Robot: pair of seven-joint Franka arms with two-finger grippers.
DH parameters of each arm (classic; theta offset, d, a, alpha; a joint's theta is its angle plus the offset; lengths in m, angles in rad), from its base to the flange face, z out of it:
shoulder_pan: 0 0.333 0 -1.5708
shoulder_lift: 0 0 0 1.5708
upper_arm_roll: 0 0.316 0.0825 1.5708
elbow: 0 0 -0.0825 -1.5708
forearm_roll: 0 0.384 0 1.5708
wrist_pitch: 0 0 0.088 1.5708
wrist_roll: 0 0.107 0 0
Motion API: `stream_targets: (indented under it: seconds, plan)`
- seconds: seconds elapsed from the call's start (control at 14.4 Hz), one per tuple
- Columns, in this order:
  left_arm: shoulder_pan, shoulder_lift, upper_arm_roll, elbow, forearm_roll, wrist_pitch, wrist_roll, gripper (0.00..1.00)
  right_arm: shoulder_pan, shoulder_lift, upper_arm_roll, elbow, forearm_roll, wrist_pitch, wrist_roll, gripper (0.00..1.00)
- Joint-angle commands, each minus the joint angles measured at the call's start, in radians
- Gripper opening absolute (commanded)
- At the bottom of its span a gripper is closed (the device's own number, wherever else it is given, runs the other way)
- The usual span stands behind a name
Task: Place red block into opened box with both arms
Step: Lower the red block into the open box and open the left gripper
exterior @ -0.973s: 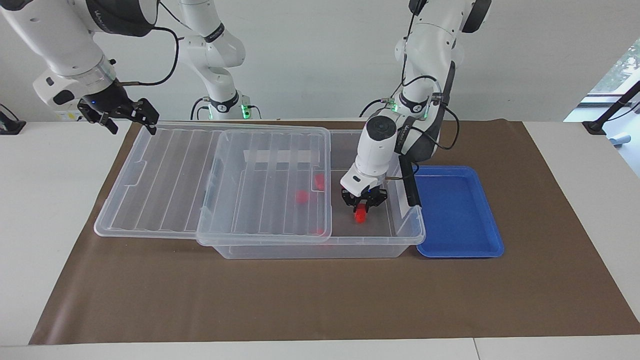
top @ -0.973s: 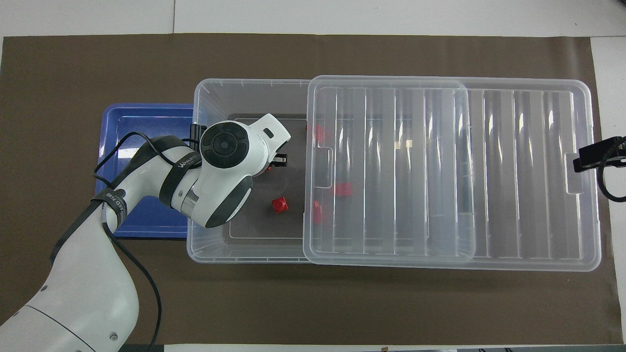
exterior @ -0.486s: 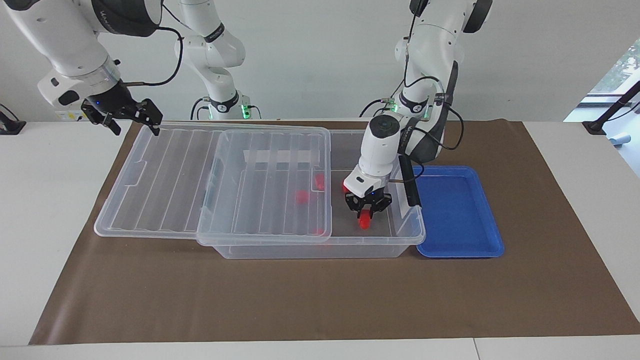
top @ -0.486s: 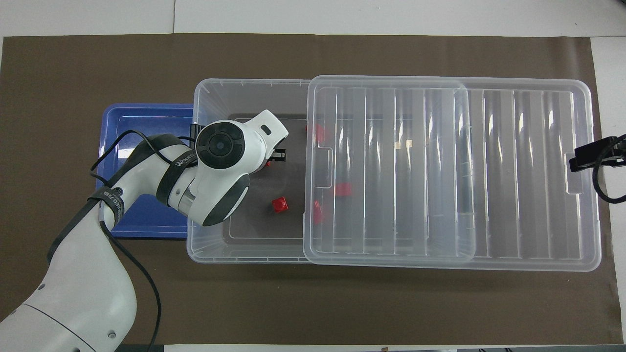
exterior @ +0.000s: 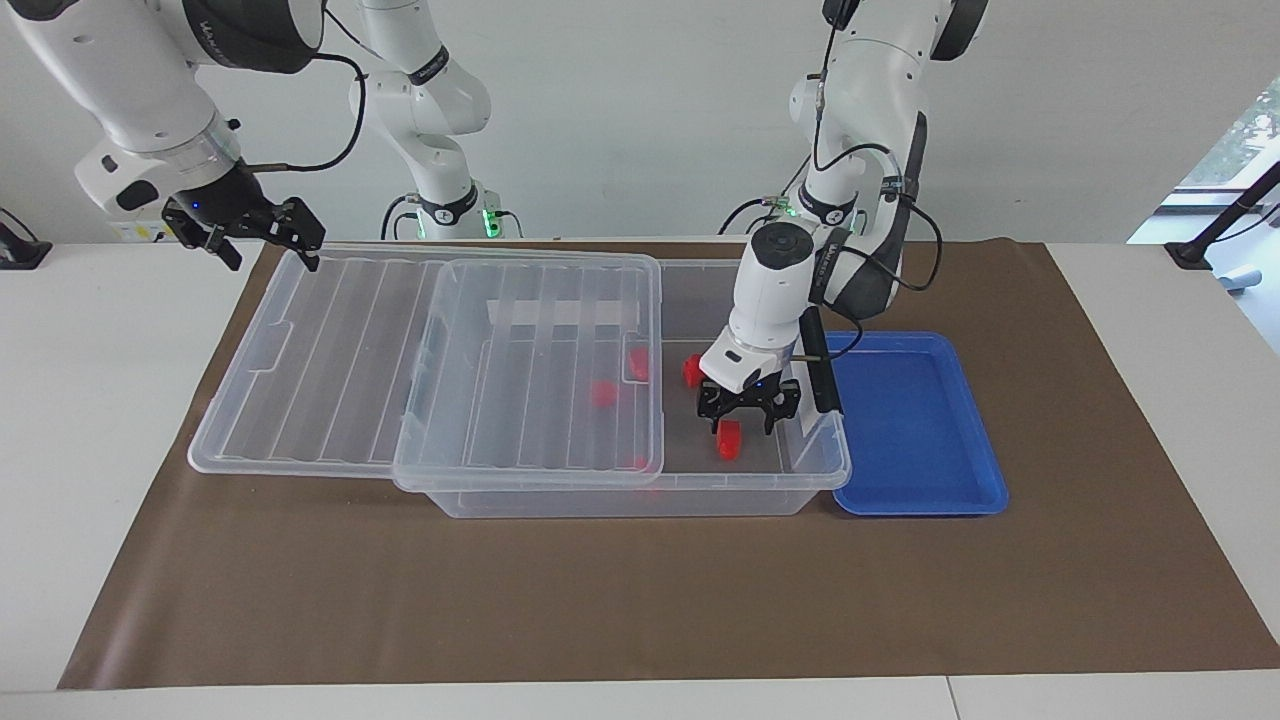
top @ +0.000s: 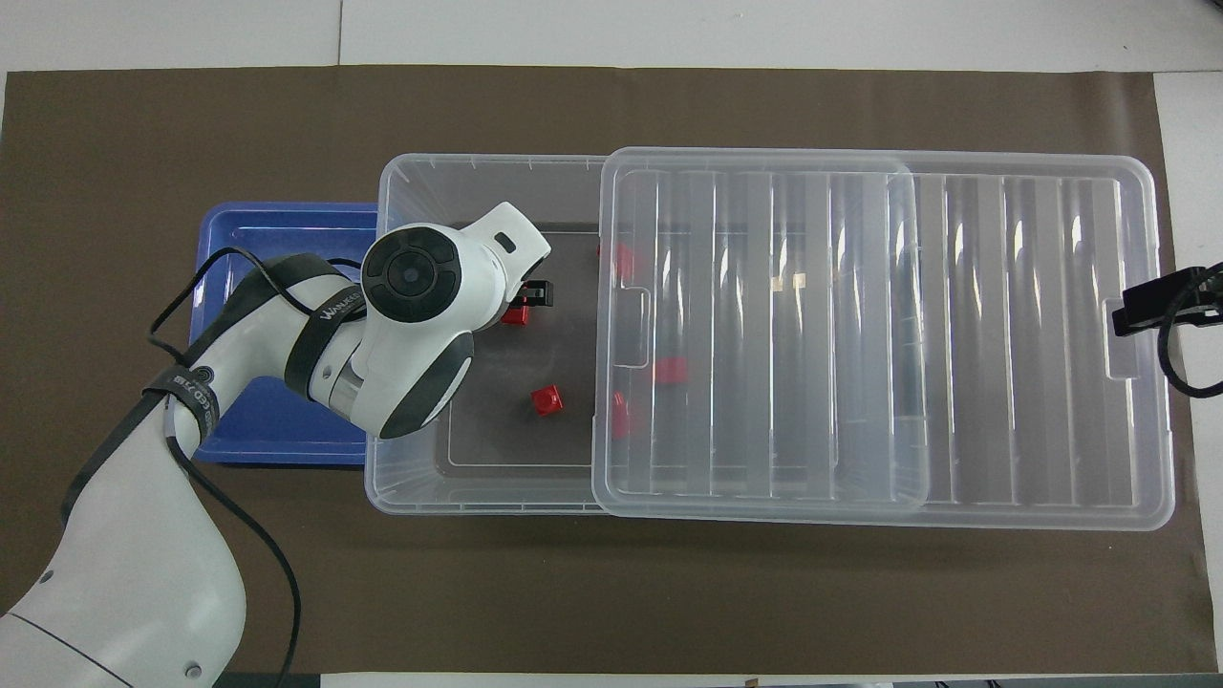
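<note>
Red block [exterior: 729,440]: on floor of box [exterior: 640,495], uncovered end, directly under left gripper [exterior: 748,418]; released. Long axis indiscernible. Left gripper: fingers apart, empty, nearer arm. Right gripper [exterior: 262,232]: fingers apart, waiting over lid [exterior: 330,350] end. Brown mat [exterior: 600,600] on desk; blue tray [exterior: 915,430] beside box.

The box [exterior: 640,495] and its ribbed lid [exterior: 430,360] are seen as clear glossy plastic, with glare streaks on the ribs. The red block [exterior: 729,440] is read as smooth bright plastic. The tray [exterior: 915,500] is shown in glossy blue plastic. A matt brown paper-like mat [exterior: 640,600] is laid over a smooth white table [exterior: 80,400]. Arm shells [top: 420,287] are finished in glossy white plastic, grippers in matt black.
</note>
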Motion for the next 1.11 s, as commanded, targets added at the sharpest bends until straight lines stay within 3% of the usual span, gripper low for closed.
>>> stream_targets:
  seconds: [0.0, 0.28, 0.35, 0.42, 0.49, 0.56, 0.63, 0.76, 1.04]
  plan:
    - [-0.005, -0.085, -0.002, -0.015, -0.032, -0.090, -0.016, 1.00, -0.010, -0.023, 0.014, -0.028, -0.012, 0.018, 0.013, 1.00]
    - [0.008, -0.162, 0.006, -0.015, -0.076, -0.153, -0.005, 1.00, -0.013, -0.023, 0.011, -0.028, -0.015, 0.026, -0.020, 1.00]
    - [0.021, -0.168, 0.007, -0.015, -0.077, -0.160, -0.005, 1.00, -0.013, -0.023, 0.008, -0.033, -0.015, 0.052, -0.033, 0.90]
    - [0.045, -0.179, 0.007, -0.015, -0.080, -0.165, -0.004, 1.00, -0.014, -0.023, 0.006, -0.033, -0.021, 0.058, -0.041, 0.63]
    - [0.066, -0.194, 0.009, -0.015, -0.096, -0.177, -0.002, 1.00, -0.017, -0.023, 0.005, -0.036, -0.023, 0.066, -0.049, 0.30]
    - [0.088, -0.208, 0.010, -0.015, -0.121, -0.188, 0.012, 1.00, -0.019, -0.023, -0.003, -0.042, -0.024, 0.073, -0.056, 0.09]
    - [0.122, -0.219, 0.010, -0.013, -0.151, -0.197, 0.056, 1.00, -0.020, -0.025, -0.017, -0.053, -0.023, 0.087, -0.079, 0.00]
    - [0.177, -0.242, 0.010, -0.012, -0.190, -0.232, 0.152, 1.00, -0.020, -0.034, -0.047, -0.096, -0.021, 0.145, -0.194, 0.00]
    - [0.255, -0.246, 0.012, 0.039, -0.199, -0.300, 0.275, 1.00, -0.034, -0.004, -0.093, -0.119, -0.021, 0.214, -0.224, 0.00]
